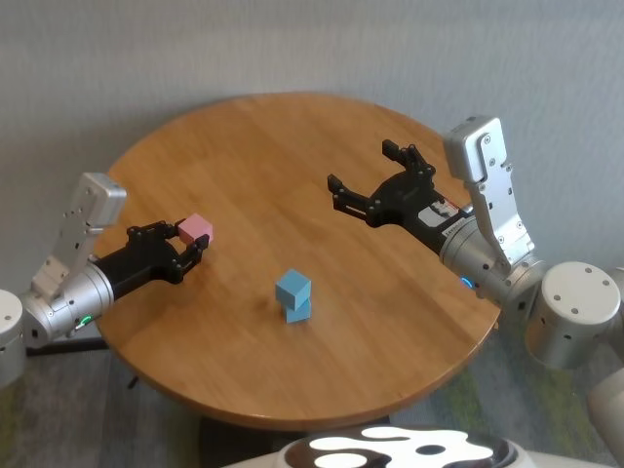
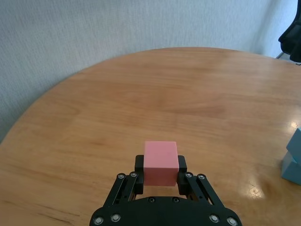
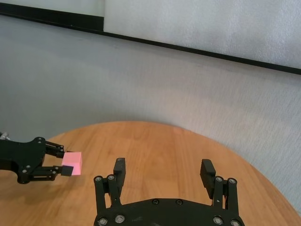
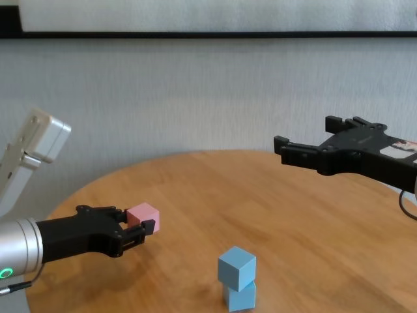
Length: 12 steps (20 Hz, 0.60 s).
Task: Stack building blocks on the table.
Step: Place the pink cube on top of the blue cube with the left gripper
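Two light blue building blocks (image 1: pixel 292 295) (image 4: pixel 237 278) stand stacked near the front middle of the round wooden table (image 1: pixel 292 175), the upper one turned askew on the lower. Left of the stack, my left gripper (image 1: pixel 191 245) is shut on the pink block (image 1: pixel 196 229) (image 2: pixel 160 163) (image 4: pixel 143 216) and holds it above the tabletop. My right gripper (image 1: pixel 366 175) (image 3: pixel 162 170) hovers open and empty over the table's right side, well above the wood. The right wrist view shows the pink block (image 3: pixel 73 163) in the left gripper farther off.
A grey wall rises behind the table (image 4: pixel 260 195). The edge of the blue stack (image 2: pixel 294 157) shows at the side of the left wrist view. Bare wood lies between the pink block and the stack.
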Tool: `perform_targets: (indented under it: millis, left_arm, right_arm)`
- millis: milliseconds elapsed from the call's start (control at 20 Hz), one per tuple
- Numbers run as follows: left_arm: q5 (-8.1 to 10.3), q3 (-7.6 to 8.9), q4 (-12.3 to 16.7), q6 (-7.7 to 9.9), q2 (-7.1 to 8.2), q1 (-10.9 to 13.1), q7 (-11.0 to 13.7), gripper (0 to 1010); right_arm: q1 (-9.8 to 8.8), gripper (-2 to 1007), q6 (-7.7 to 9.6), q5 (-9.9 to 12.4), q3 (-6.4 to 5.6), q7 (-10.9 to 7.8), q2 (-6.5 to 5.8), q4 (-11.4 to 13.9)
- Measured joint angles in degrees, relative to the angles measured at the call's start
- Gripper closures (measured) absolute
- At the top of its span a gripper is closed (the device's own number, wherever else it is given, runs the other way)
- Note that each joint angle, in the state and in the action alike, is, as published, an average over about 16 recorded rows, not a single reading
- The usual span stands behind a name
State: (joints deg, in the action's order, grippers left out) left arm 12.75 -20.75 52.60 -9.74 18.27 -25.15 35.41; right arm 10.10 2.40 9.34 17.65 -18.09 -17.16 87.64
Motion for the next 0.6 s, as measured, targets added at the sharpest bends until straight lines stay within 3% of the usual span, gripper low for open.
perform_targets:
  millis: [350, 600]
  left_arm:
    - [0.2, -0.88, 1.26, 0.81, 0.73, -0.05, -0.88, 613]
    - [0.39, -1.44, 4.1, 2.13, 1.58, 0.8, -1.72, 613]
  right_arm:
    - [0.0, 0, 0.0, 0.0, 0.0, 0.0, 0.0, 0.0]
    - [0.0, 0, 0.0, 0.0, 0.0, 0.0, 0.0, 0.0]
